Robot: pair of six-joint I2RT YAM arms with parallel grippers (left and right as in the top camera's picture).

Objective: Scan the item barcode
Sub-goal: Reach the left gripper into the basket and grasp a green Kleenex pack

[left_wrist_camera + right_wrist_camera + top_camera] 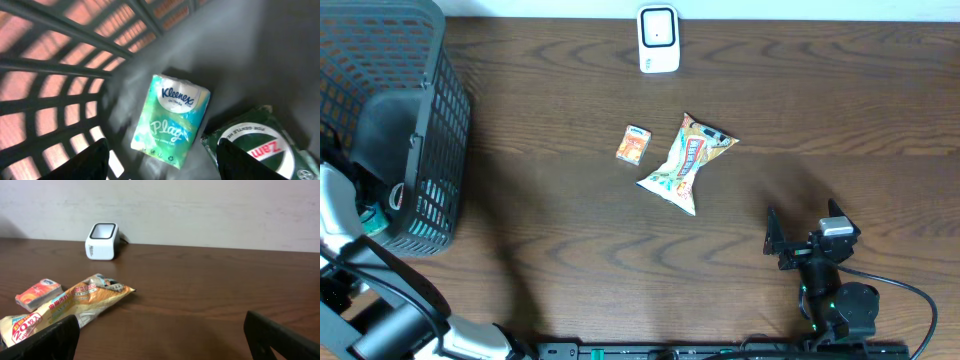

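2 mid-bench: snack bag (685,163), orange pack (634,144); scanner (658,40) at back edge.
Left tool (162,150): released, over Kleenex pack (171,120) in basket (420,60).
Right tool (160,325): released, idle.
Remaining, likely: grasp, scan.

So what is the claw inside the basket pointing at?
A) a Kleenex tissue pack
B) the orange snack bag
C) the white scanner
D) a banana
A: in the left wrist view, the open left claw faces a Kleenex tissue pack lying in the basket.
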